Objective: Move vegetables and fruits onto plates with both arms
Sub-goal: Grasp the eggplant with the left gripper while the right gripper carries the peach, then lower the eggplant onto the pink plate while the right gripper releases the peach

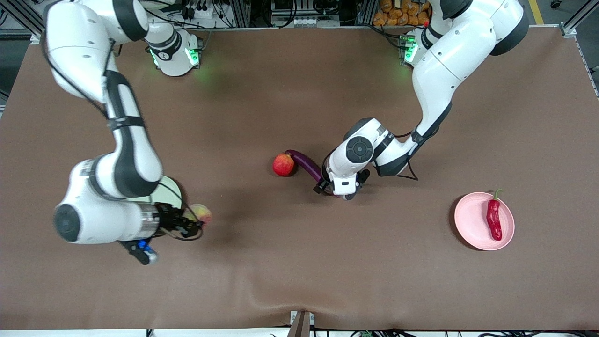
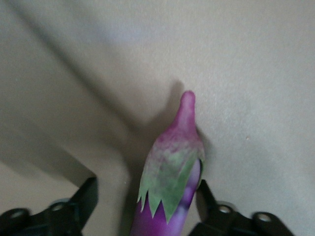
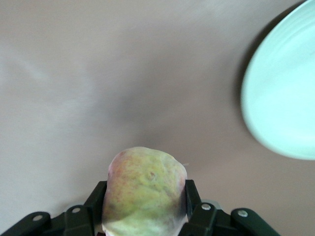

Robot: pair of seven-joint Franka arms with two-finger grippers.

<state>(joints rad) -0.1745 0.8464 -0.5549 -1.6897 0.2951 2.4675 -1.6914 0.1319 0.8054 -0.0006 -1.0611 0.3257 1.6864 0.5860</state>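
Note:
My left gripper is low over the stem end of the purple eggplant, which lies on the table. In the left wrist view the gripper is open around the eggplant; one finger touches it and the other stands apart. The round red fruit rests against the eggplant's other end. My right gripper is shut on the peach beside the pale green plate, which the arm largely hides. The right wrist view shows the peach between the fingers and the green plate. The red chili lies on the pink plate.
The brown table has a ripple in its cover near the front edge. The right arm's elbow is raised high above the table.

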